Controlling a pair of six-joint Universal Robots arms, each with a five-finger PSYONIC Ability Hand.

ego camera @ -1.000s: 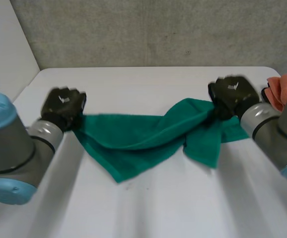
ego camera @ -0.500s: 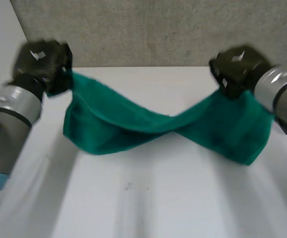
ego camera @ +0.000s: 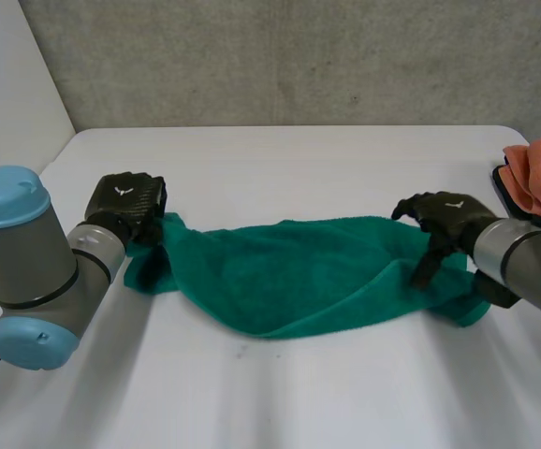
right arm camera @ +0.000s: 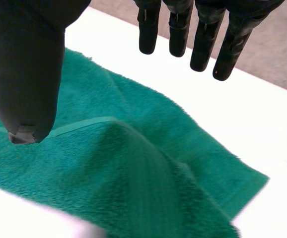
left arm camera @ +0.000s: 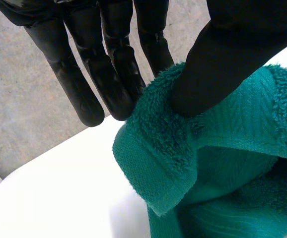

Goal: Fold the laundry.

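Note:
A green towel [ego camera: 299, 276] lies in a loose, folded-over band across the white table [ego camera: 280, 393], between my two hands. My left hand [ego camera: 125, 198] is at the towel's left end. In the left wrist view its thumb [left arm camera: 223, 54] pinches a hemmed corner of the towel [left arm camera: 183, 148] against the fingers [left arm camera: 108, 74]. My right hand [ego camera: 448, 215] hovers over the towel's right end, open. Seen from the right wrist, its fingers [right arm camera: 203, 44] are straight and its thumb [right arm camera: 24, 64] stands apart above the towel [right arm camera: 108, 163], holding nothing.
An orange cloth [ego camera: 537, 168] sits at the table's right edge on a dark object [ego camera: 504, 182]. A grey concrete wall [ego camera: 299, 56] stands behind the table's far edge. Bare white table stretches in front of the towel.
Both hands came down from a raised position and the towel now lies on the table. The right hand has let go of its end; the left still pinches its corner.

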